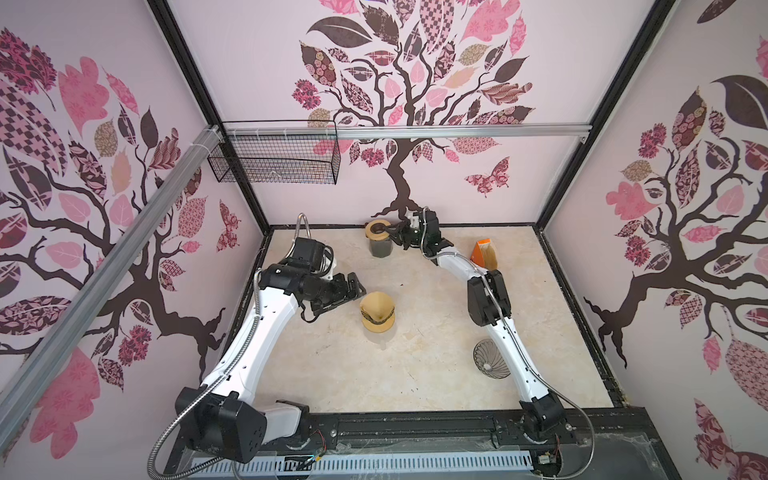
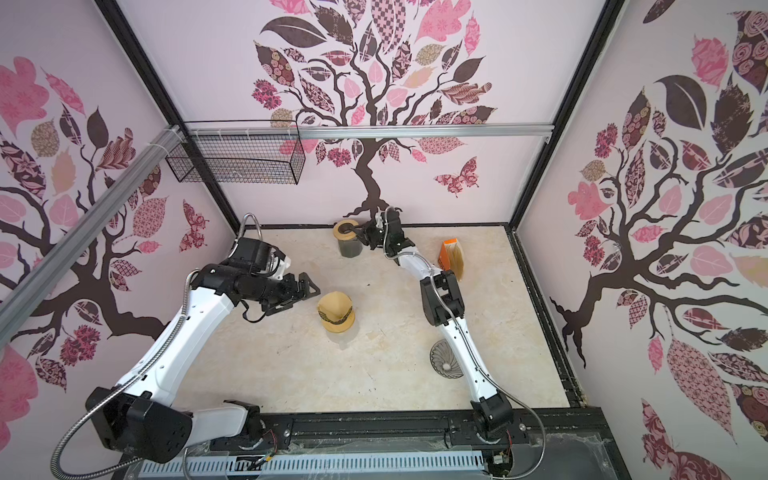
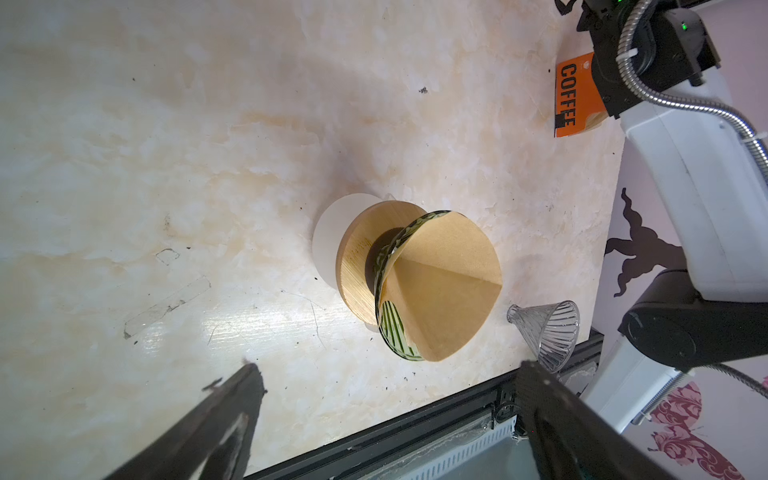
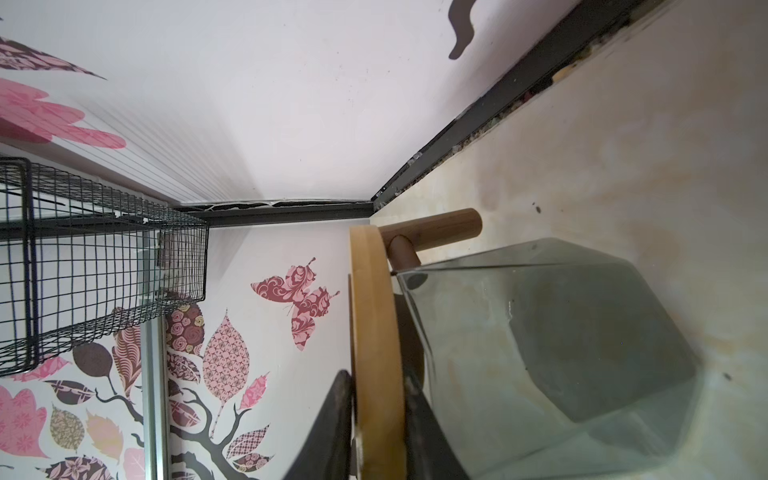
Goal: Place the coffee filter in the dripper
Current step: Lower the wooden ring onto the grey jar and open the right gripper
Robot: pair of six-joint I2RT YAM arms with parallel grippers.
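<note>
The paper filter (image 3: 444,286) sits in the striped dripper (image 3: 390,328) at the middle of the table (image 1: 436,332), with the left gripper (image 1: 357,294) wide open just beside it. The right gripper (image 1: 394,235) straddles the wooden ring (image 4: 376,332) of the back jar (image 4: 561,332); whether it grips, I cannot tell.

The orange packet (image 3: 577,99) reads "COFFEE" in black letters.

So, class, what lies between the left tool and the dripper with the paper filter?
Nothing. In a top view only bare table separates the open left tool from the dripper. The left wrist view shows the same.
</note>
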